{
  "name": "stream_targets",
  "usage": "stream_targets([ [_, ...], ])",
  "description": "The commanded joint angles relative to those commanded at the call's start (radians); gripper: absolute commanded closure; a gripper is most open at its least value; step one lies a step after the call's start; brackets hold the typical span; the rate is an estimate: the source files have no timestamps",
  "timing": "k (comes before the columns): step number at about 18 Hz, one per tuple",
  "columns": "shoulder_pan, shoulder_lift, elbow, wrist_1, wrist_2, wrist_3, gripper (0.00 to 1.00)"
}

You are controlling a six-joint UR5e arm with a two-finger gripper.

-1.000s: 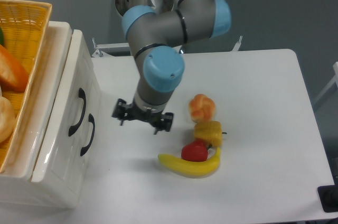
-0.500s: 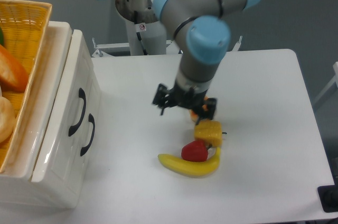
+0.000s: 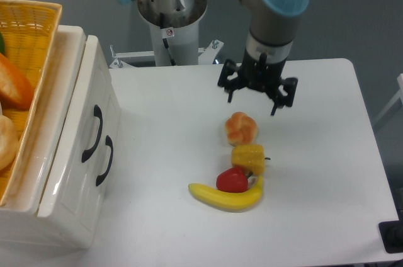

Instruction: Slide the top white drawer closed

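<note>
A: What sits at the left edge?
B: The top white drawer [image 3: 94,130], set in its cabinet [image 3: 63,179] under a yellow basket [image 3: 25,34].
A: And rightward?
B: White tabletop [image 3: 327,172] with toy food on it, grey wall [image 3: 352,9] behind; the tool [image 3: 257,89] hangs with fingers spread, holding nothing.

It looked like a robot lab, not a home. A big grey and blue robot arm [image 3: 264,2] stood on a metal post [image 3: 171,21] at the top of the picture, behind a plain white table [image 3: 315,216]. Toy food [image 3: 242,160] lay in the middle, before a bare grey wall [image 3: 352,9].
</note>
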Motion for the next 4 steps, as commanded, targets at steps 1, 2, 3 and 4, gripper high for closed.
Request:
stream_targets([
  [1, 0.006, 0.003, -0.003, -0.012, 0.002, 0.026, 0.00],
  [2, 0.012, 0.009, -0.005, -0.026, 0.002, 0.042, 0.00],
  [3, 0.024, 0.015, -0.005, -0.029, 0.002, 0.048, 0.00],
  [4, 0.034, 0.018, -0.006, -0.032, 0.003, 0.059, 0.00],
])
